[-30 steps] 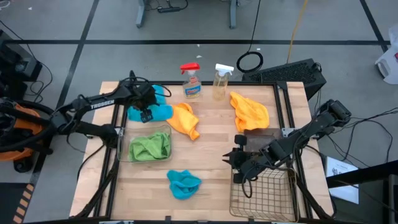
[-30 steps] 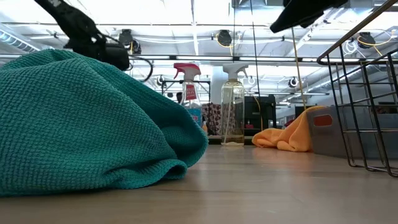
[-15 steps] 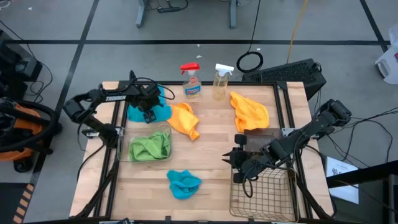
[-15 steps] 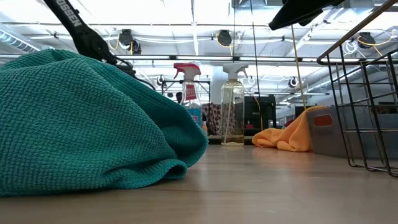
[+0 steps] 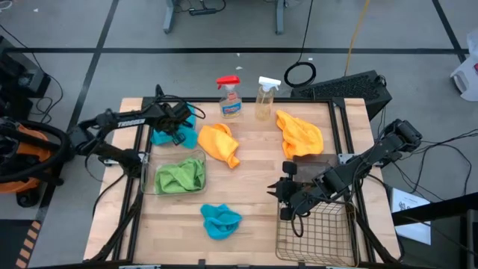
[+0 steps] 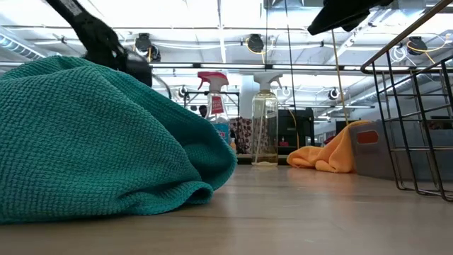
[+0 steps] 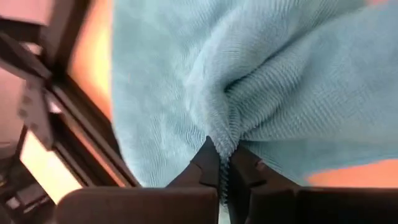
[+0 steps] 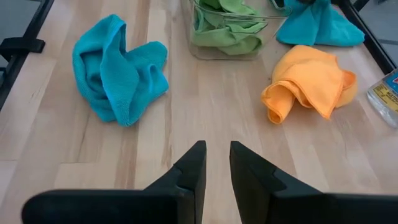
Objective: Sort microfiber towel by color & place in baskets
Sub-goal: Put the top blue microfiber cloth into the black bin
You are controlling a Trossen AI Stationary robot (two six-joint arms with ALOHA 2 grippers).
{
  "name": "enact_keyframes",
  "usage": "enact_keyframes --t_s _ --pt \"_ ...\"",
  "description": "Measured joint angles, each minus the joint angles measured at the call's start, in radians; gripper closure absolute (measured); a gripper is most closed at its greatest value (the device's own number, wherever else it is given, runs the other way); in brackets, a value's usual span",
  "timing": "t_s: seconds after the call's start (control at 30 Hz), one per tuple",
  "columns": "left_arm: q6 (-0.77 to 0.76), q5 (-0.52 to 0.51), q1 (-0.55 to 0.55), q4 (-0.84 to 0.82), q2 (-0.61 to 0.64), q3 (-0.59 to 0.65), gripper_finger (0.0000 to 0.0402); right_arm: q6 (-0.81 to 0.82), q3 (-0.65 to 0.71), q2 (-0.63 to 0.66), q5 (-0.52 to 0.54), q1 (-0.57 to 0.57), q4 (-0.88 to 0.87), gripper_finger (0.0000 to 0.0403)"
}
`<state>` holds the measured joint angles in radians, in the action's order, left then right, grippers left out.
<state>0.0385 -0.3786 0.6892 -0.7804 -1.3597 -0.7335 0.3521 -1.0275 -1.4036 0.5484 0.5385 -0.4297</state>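
Note:
A turquoise towel (image 5: 163, 137) lies at the far left of the table, and my left gripper (image 5: 178, 134) is shut on it from above. A second turquoise towel (image 5: 220, 220) sits near the front edge. One orange towel (image 5: 218, 143) lies beside the left gripper, and another (image 5: 300, 133) lies farther right. Green towels (image 5: 179, 175) fill the clear tub (image 5: 147, 179). My right gripper (image 5: 280, 190) hangs by the wire basket (image 5: 314, 233), its fingers (image 8: 193, 165) a little apart with nothing between them. My left gripper pinches a raised fold (image 7: 224, 140) of the turquoise towel between its two fingers (image 7: 208, 167). The fingers come steeply from above. The cloth puckers toward the fingertips, and the rest of the towel spreads on the table below.
Two spray bottles (image 5: 230, 97) (image 5: 266, 97) stand at the far edge. A dark grey bin (image 5: 312, 166) sits between the right orange towel and the wire basket. Bare wood lies mid-table between the tub and my right gripper.
My left gripper has shifted slightly at the far-left turquoise towel, rolled at the wrist, and shut on it. The towel's right part has gathered in toward the fingers, so it covers less of the table than before.

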Motion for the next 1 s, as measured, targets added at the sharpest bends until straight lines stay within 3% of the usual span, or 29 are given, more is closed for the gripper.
enact_keyframes --t_s 0.33,0.63,0.83,1.0 --pt "-0.061 0.003 -0.249 -0.041 0.243 -0.076 0.0398 -0.046 0.000 0.000 0.097 -0.004 0.091 0.0339" --pt "-0.106 -0.048 -0.498 -0.010 0.282 -0.194 0.0399 -0.264 0.001 -0.006 0.099 -0.079 0.358 0.0339" --pt "-0.080 -0.111 -0.596 0.052 0.278 -0.253 0.0399 -0.373 0.001 -0.020 -0.031 -0.187 0.510 0.0336" --pt "-0.049 -0.125 -0.647 0.092 0.278 -0.284 0.0400 -0.408 0.001 -0.068 -0.129 -0.281 0.603 0.0294"
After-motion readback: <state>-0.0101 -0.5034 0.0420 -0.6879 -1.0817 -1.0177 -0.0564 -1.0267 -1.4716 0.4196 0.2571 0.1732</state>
